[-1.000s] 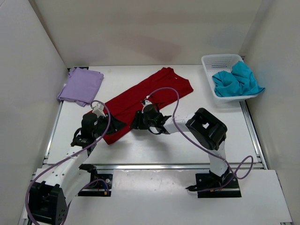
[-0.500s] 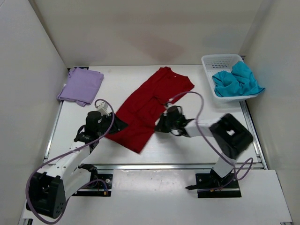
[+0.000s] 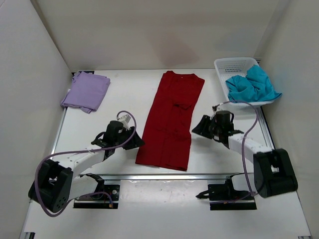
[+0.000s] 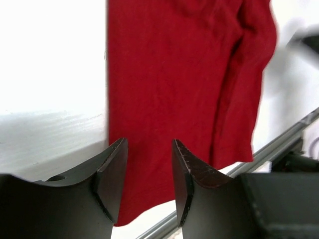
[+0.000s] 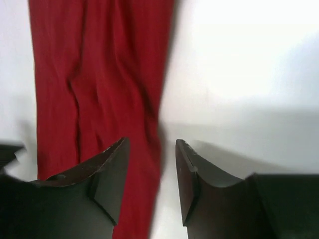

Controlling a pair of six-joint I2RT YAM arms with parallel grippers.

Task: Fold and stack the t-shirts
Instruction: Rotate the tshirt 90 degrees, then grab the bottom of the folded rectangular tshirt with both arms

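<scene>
White bench [image 3: 129, 89], walled on three sides: the lavender t-shirt [image 3: 85, 91] lies folded at 10 o'clock. The red t-shirt [image 3: 172, 122] lies flat at centre as a long narrow strip (sides turned in, I judge; cross-folds outstanding), and the teal t-shirt [image 3: 251, 84] sits crumpled in the basket [image 3: 232, 63] at 2 o'clock. Left jaws and right jaws stand parted and empty, flanking the strip at its 8 and 3 o'clock; nothing is stacked yet.

No writing, label or number is legible anywhere.
</scene>
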